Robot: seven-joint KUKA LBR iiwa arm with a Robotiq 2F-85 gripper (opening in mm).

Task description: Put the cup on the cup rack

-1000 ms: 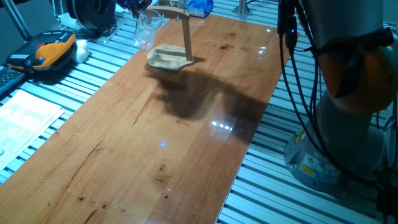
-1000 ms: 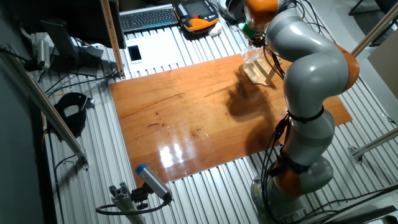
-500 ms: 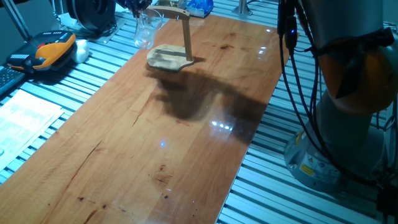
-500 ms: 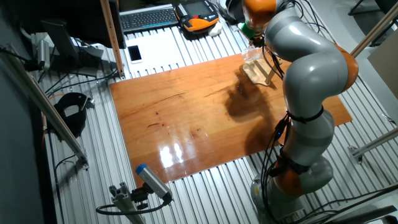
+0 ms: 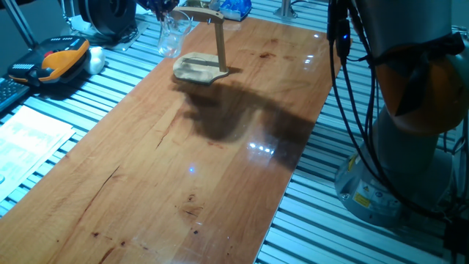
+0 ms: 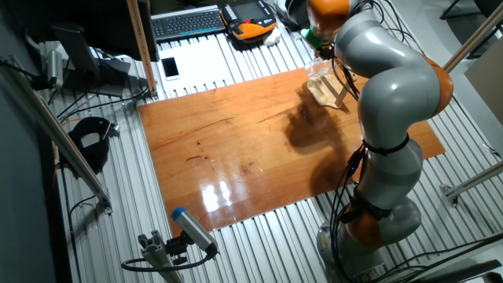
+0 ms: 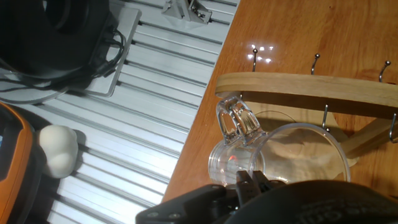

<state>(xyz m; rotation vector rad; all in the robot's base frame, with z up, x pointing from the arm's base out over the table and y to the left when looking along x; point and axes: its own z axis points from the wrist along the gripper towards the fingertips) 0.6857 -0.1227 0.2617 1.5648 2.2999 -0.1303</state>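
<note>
On my screen the cup [image 7: 273,158] hangs in the air at the far corner of the wooden table [image 5: 220,154], held up by the gripper [image 7: 249,186]. In the hand view I see the dark fingers [image 7: 247,184] at the near rim of the glass, pressed together on its wall, so they are clamped on the cup. The small handle [image 7: 236,121] points toward the curved arm [image 7: 311,87] of the cup rack [image 5: 205,51] and its top is just under the end of that arm. I cannot tell if the handle touches the arm or one of the small metal hooks [image 7: 254,59] there. More hooks stand along the arm, and none of them carries anything.

In one fixed view the cup [image 5: 171,33] is beside the rack, on the side of the table edge, with its bottom above the level of the rack's flat base [image 5: 198,70]. The thin post [image 5: 220,45] stands upright on this base. In the other fixed view the grey arm [image 6: 385,86] bends over the rack [image 6: 326,88] and hides only part of it.

Off the table, on the metal slats [image 7: 161,93], I see an orange and black handheld unit [image 5: 55,60], a white ball [image 7: 57,149] next to it, and a keyboard [image 6: 189,22].
</note>
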